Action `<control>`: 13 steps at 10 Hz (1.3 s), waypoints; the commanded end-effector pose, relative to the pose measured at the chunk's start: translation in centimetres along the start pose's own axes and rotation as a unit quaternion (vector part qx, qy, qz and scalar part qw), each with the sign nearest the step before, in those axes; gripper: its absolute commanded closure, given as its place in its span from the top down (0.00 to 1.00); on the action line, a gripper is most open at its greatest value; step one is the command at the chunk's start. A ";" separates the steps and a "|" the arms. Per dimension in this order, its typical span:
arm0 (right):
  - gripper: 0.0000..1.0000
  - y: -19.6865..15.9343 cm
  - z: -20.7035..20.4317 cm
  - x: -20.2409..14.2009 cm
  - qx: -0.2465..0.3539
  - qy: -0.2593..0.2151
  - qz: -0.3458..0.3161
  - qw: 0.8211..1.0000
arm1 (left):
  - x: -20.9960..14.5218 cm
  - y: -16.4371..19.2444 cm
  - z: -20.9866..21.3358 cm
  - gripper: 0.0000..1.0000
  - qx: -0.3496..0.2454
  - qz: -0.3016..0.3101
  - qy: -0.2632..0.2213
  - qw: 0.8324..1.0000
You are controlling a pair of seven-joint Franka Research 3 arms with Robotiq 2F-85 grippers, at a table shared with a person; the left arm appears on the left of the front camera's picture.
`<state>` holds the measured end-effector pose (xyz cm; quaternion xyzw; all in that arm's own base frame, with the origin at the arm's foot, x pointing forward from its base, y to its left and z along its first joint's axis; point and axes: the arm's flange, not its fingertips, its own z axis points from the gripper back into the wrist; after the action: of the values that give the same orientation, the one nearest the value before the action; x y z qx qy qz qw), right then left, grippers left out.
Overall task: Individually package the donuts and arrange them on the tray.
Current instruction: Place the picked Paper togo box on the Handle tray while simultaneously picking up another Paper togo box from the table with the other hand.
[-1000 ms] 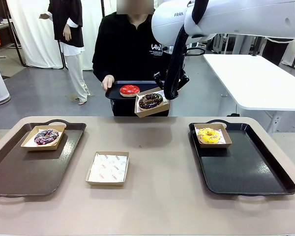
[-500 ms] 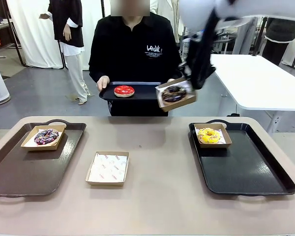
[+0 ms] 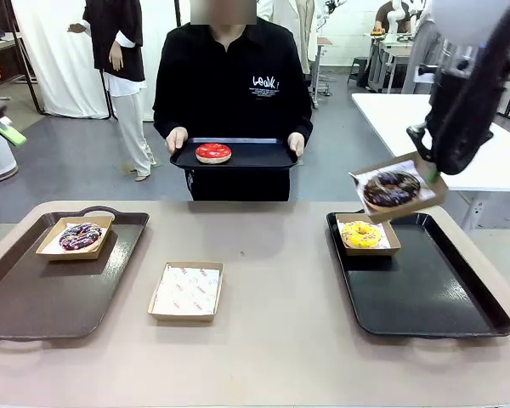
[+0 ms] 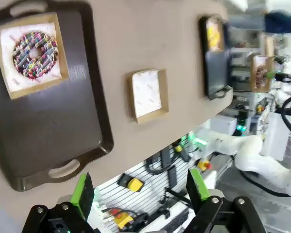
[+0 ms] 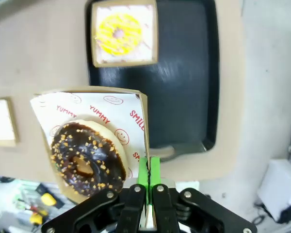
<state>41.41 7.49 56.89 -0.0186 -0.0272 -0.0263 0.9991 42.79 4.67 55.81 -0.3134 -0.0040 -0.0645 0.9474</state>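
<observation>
The chocolate donut (image 5: 87, 162) has dark brown glaze flecked with orange-tan crumbs. It sits on a white liner (image 5: 111, 114) printed with red words and smiley faces, inside a tan cardboard box (image 5: 144, 121). The yellow donut (image 3: 361, 234) is bright yellow, and the red donut (image 3: 213, 152) is glossy red on a black tray (image 3: 259, 156). The purple donut (image 4: 35, 53) is dark, streaked pink, green and yellow, perhaps sprinkles. The right tool (image 5: 149, 170) is black with green pads (image 5: 155, 170). The worktop (image 3: 272, 357) is taupe.
</observation>
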 end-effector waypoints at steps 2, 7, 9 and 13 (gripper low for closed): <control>0.01 -1.2 -2.2 -2.2 -0.043 0.013 0.008 0.999 | -0.8 -3.6 -7.6 1.00 0.105 -0.012 0.042 0.994; 0.01 -0.6 -8.4 0.8 -0.020 0.032 0.001 0.999 | -1.6 -6.7 -17.4 1.00 0.173 -0.028 0.105 0.979; 0.01 -0.4 -9.9 1.4 -0.002 0.035 -0.001 0.999 | -1.1 -7.0 -20.4 1.00 0.200 -0.026 0.104 0.974; 0.01 -0.4 -8.5 0.8 -0.027 0.038 0.006 0.999 | 1.0 -7.8 -26.0 1.00 0.241 -0.035 0.061 0.968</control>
<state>42.88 6.81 48.23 -0.0396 0.0100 -0.0232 0.9989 41.62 -16.23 40.40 -0.1007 0.0512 -0.1263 0.9855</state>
